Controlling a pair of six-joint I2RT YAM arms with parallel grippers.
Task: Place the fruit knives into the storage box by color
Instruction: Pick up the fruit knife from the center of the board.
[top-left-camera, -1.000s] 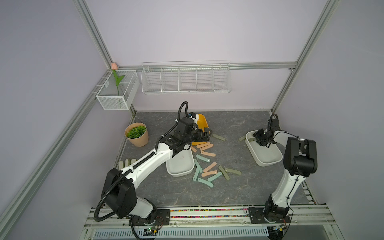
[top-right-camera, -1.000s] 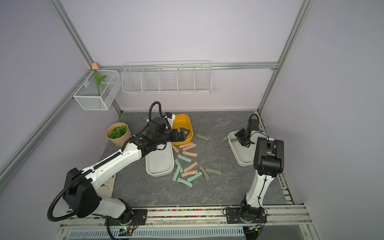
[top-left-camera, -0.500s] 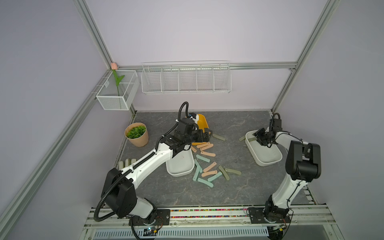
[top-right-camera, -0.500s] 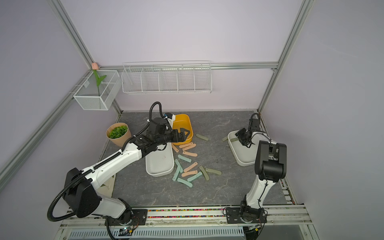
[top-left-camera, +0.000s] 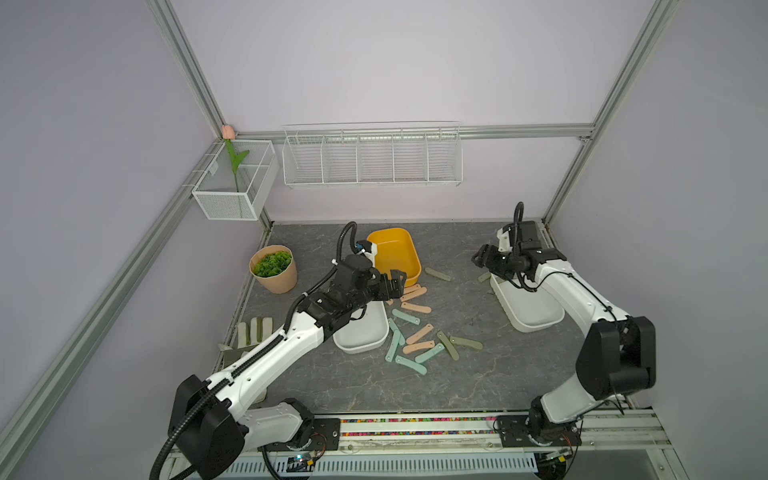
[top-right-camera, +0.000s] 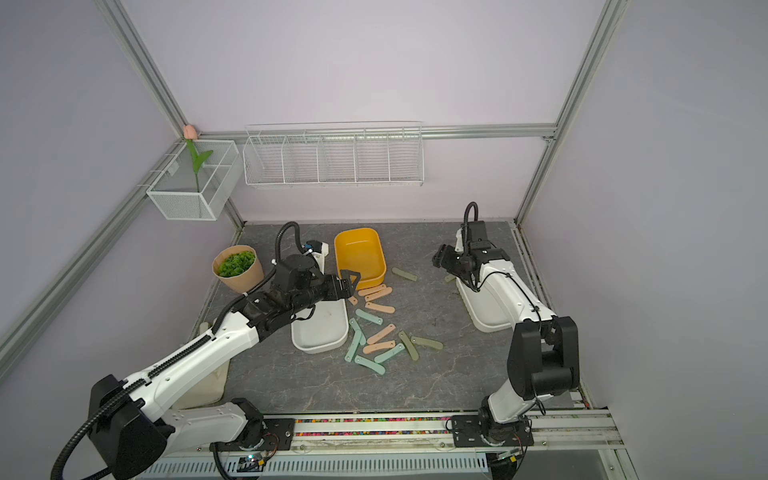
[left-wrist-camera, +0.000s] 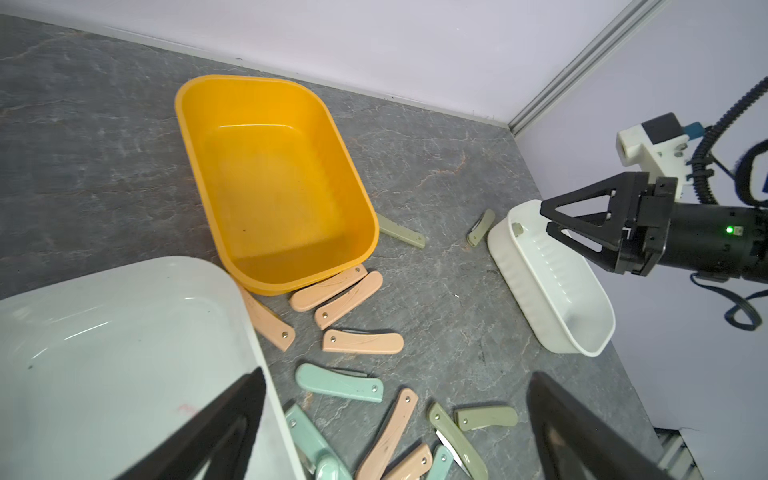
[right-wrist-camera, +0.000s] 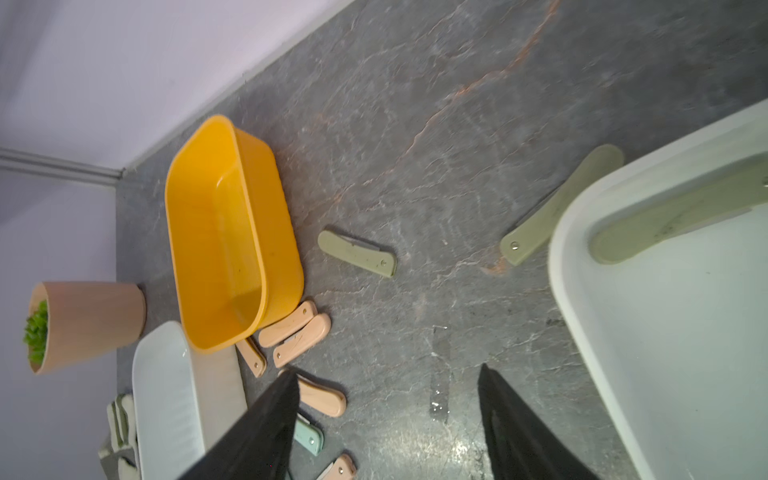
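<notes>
Peach-pink, mint-teal and olive fruit knives (top-left-camera: 419, 333) are seen in both top views, scattered on the grey tabletop (top-left-camera: 457, 374) between the middle white tub (top-left-camera: 361, 338) and the right white tub (top-left-camera: 528, 316). The left gripper (top-left-camera: 397, 282) is held by the near corner of the yellow tub (top-left-camera: 395, 249), the right gripper (top-left-camera: 478, 258) over the right tub's far end.

Left wrist view: left jaws are spread, nothing between. Peach knives (left-wrist-camera: 328, 287) are noted against the yellow tub's wall.

Right wrist view: right jaws are spread, empty. One olive knife (right-wrist-camera: 665, 218) is found inside the right white tub; a second olive knife (right-wrist-camera: 540, 222) just outside its rim.
</notes>
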